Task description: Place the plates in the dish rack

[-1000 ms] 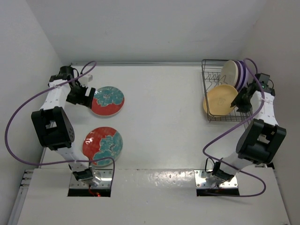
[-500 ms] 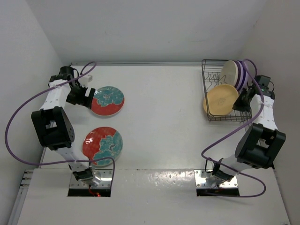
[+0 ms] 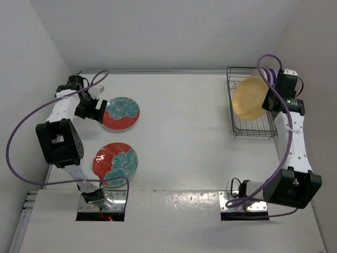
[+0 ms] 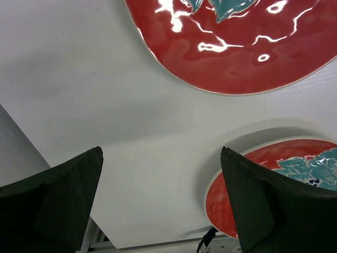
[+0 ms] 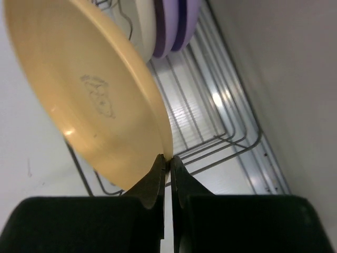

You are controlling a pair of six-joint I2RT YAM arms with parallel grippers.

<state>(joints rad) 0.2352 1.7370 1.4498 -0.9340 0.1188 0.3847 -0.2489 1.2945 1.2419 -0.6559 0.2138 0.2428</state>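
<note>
My right gripper (image 3: 269, 100) (image 5: 169, 161) is shut on the rim of the orange-yellow plate (image 3: 251, 98) (image 5: 89, 95). The plate hangs tilted on edge above the dish rack (image 3: 254, 128) (image 5: 221, 138). A cream plate (image 5: 139, 26) and two lilac plates (image 5: 174, 23) stand upright at the rack's far end. My left gripper (image 3: 97, 108) (image 4: 160, 195) is open, low over the table at the left edge of the far red floral plate (image 3: 121, 113) (image 4: 237, 47). A second red floral plate (image 3: 115, 163) (image 4: 274, 168) lies nearer the bases.
The rack sits at the table's far right corner, close to the right wall (image 3: 316, 63). Purple cables (image 3: 21, 137) loop off both arms. A small white block (image 3: 100, 88) is fixed to the left arm's wrist.
The right gripper closed on the orange-yellow plate's rim and lifted it from lying in the rack to hanging on edge above it. The left arm has not moved.
</note>
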